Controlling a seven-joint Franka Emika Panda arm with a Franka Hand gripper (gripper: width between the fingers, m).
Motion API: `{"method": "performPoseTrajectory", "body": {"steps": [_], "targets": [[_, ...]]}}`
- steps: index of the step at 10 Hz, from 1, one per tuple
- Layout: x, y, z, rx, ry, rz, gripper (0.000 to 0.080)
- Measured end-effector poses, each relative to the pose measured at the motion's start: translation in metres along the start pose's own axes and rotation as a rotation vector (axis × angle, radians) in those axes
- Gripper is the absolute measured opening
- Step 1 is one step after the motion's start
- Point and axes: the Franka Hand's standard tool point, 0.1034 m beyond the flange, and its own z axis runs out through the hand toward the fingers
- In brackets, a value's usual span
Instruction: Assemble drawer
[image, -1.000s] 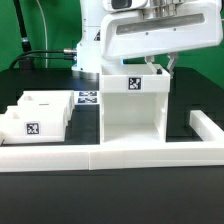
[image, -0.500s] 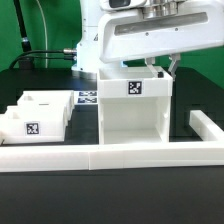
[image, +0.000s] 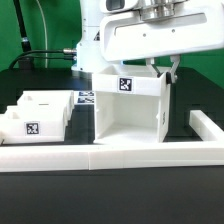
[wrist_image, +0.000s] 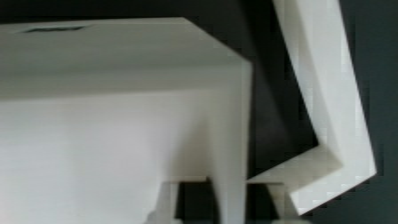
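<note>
Black tabletop (image: 110, 200), and the drawer casing (image: 130, 115) is seen just behind the border wall (image: 40, 158), tipped slightly. One of its walls looks clamped tight by the gripper (image: 163, 68). Casing placement seems to be the step in hand. Next it'd need to be set down flat before the box trays (image: 35, 115), parked on the exterior view's left, can be slid in.

1. At frame centre you see the casing (image: 128, 115), its open front facing you. Its top edge slopes slightly down to the right, and a square tag (image: 126, 84) sits on its upper band.
2. Above it, right of centre, the gripper (image: 165, 68) hangs with its fingers astride the casing's upper right wall.
3. At middle left sit the trays (image: 30, 112). The border wall (image: 100, 157) runs across the lower frame.
</note>
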Motion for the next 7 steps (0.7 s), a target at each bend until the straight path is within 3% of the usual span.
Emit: {"method": "performPoseTrajectory", "body": {"steps": [6, 7], "targets": [[0.0025, -0.0087, -0.0033, 0.024, 0.006, 0.291, 0.0048], [0.0028, -0.0072, -0.0028, 0.034, 0.000, 0.440, 0.0048]]}}
